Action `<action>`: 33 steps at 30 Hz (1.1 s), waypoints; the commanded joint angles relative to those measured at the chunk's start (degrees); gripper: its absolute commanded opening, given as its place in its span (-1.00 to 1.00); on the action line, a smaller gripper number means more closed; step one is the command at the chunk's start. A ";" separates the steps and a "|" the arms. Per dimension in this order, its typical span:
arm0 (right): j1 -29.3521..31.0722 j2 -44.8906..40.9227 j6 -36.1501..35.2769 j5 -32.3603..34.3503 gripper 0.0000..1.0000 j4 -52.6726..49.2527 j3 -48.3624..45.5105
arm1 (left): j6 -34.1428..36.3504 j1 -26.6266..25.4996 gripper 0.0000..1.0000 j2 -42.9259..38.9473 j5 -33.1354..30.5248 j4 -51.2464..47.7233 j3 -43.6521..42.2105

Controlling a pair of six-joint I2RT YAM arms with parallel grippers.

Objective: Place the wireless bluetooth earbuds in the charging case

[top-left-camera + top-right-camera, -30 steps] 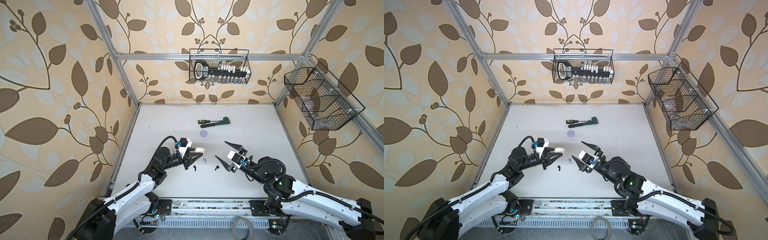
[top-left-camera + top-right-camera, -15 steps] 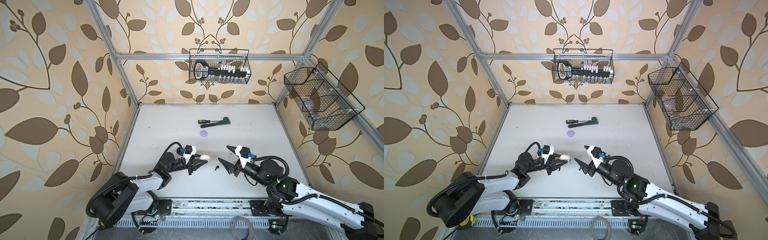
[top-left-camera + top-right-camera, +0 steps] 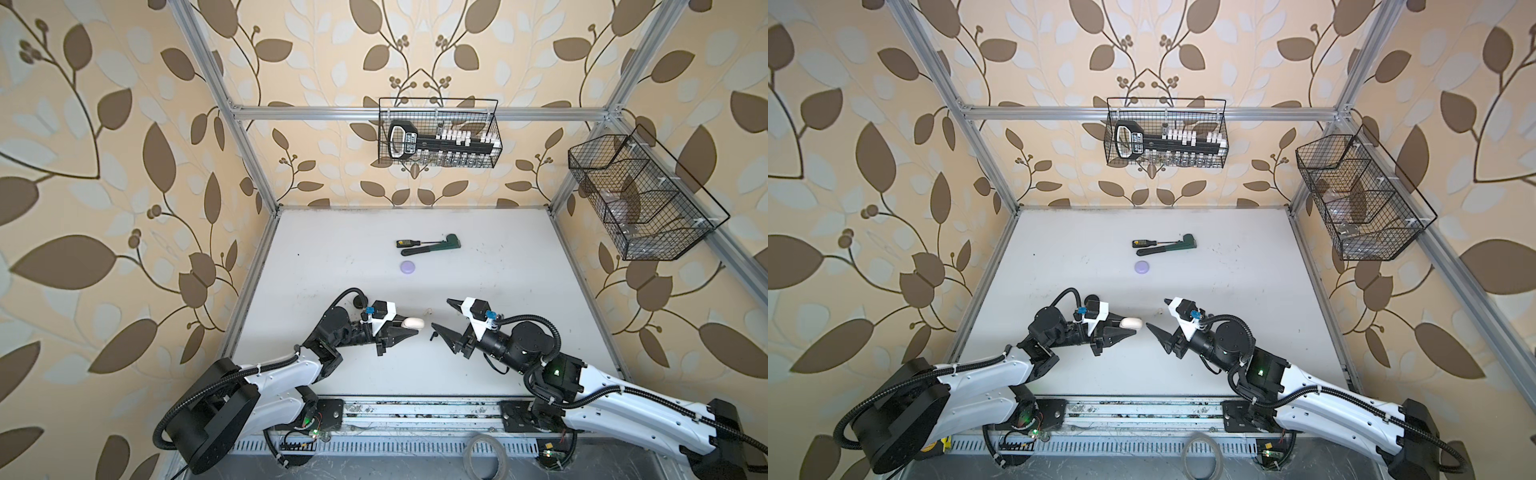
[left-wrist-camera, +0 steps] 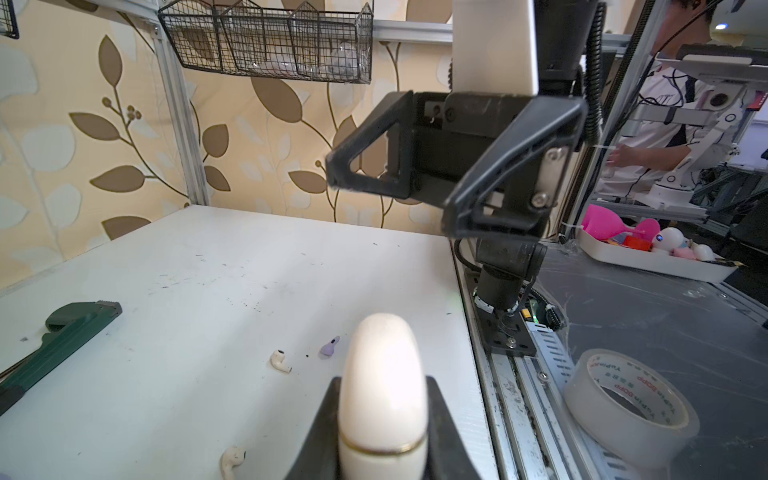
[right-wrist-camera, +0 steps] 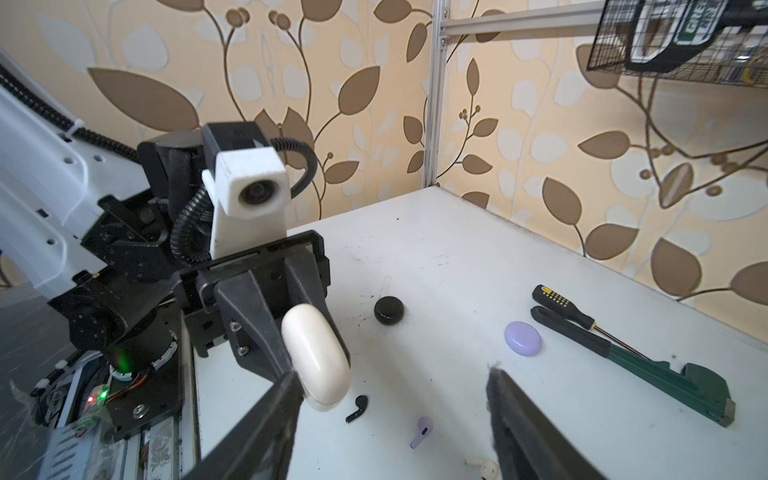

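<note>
Six earbuds lie loose on the white table, none in a case. They are a white earbud, a second white earbud, two lavender earbuds and two black earbuds. All six are scattered near the front edge, between the two grippers. There are three cases. The cream charging case appears shut along its gold seam and is raised off the table, pinched at its lower end by the left gripper, whose fingers are closed tight on either side. The black case and the lavender case lie flat and shut farther back. Behind them, a screwdriver rests alongside a green pipe wrench, well apart from the earbuds. The right gripper faces the cream case with its jaws spread wide and nothing between them. One fingertip is close to the case; contact cannot be judged. Both arms reach low from the front rail, pointing at each other across the middle of the table.
</note>
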 commanded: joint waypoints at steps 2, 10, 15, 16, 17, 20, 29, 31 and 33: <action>-0.05 2.05 1.00 -2.88 0.41 5.86 -1.27 | 3.44 -1.23 -1.00 -3.21 2.18 -2.21 1.79; 0.32 4.98 2.10 -4.68 0.37 7.59 -1.05 | 6.55 -3.00 -1.00 -5.02 2.85 -7.39 2.61; 0.47 5.71 1.94 -4.57 0.38 8.49 -1.27 | 6.95 -3.47 -1.00 -4.93 3.57 -8.07 2.95; 0.45 6.15 1.85 -4.80 0.37 8.55 -1.14 | 7.05 -3.53 -1.00 -4.85 3.66 -8.16 3.01; 0.46 6.64 1.63 -5.33 0.37 8.62 -1.03 | 7.04 -3.62 -1.00 -4.84 3.66 -8.31 3.09; 0.57 7.94 0.58 -8.13 0.36 9.29 -1.05 | 7.20 -3.66 -1.00 -5.01 3.70 -8.84 3.32; 1.81 9.16 -2.36 -12.09 0.35 9.90 -1.14 | 7.31 -3.66 -1.00 -5.37 2.73 -11.23 4.05; 1.85 9.68 -3.10 -11.83 0.35 9.53 -1.06 | 7.31 -3.66 -1.00 -5.53 2.82 -11.24 4.03; 1.88 10.56 -3.31 -10.14 0.35 9.27 -0.93 | 7.31 -3.66 -1.00 -5.68 3.28 -11.24 4.02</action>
